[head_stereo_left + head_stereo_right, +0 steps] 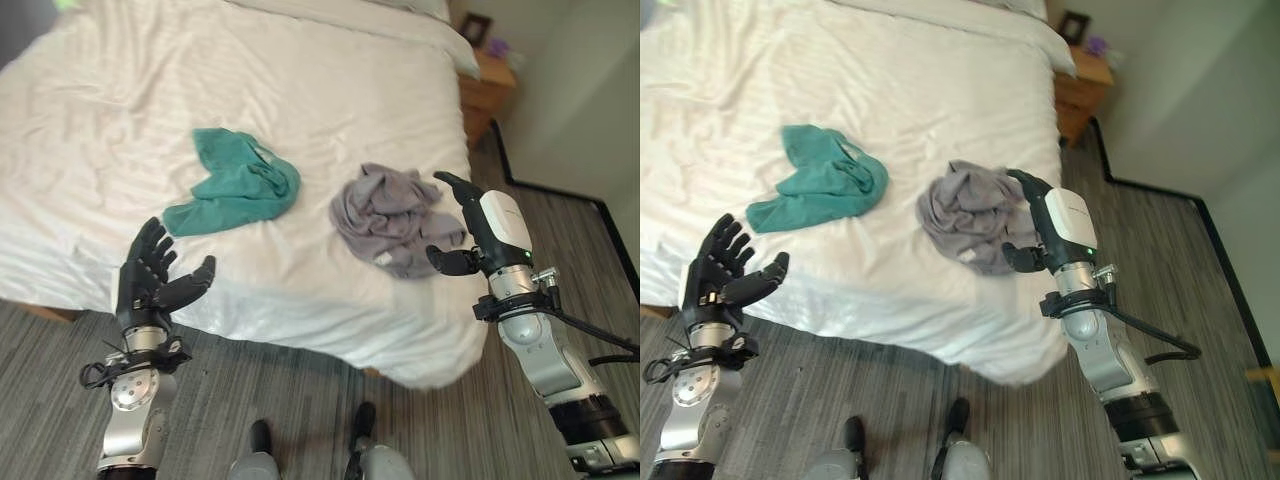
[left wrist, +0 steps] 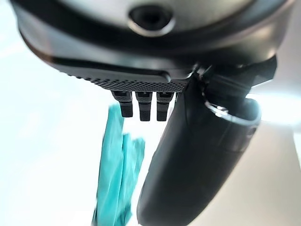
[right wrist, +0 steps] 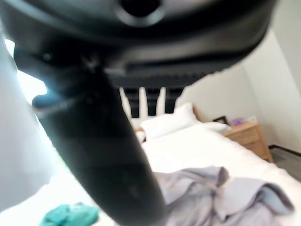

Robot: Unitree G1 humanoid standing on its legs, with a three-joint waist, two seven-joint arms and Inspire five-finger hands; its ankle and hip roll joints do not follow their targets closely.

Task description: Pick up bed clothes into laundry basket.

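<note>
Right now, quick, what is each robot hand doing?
Left hand: open, holding nothing, near the green garment.
Right hand: open, holding nothing, beside the grey garment.

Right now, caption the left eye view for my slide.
Open right hand beside grey garment; open left hand near teal garment.

Two crumpled garments lie on one white bed (image 1: pixel 120 110): one teal garment (image 1: pixel 238 183) and one grey garment (image 1: pixel 385 212). One wooden nightstand (image 1: pixel 486 88) stands beside the bed, carrying one dark picture frame (image 1: pixel 476 27) and one small purple thing (image 1: pixel 497 46). Two white pillows (image 3: pixel 164 125) sit at the head of the bed.
</note>
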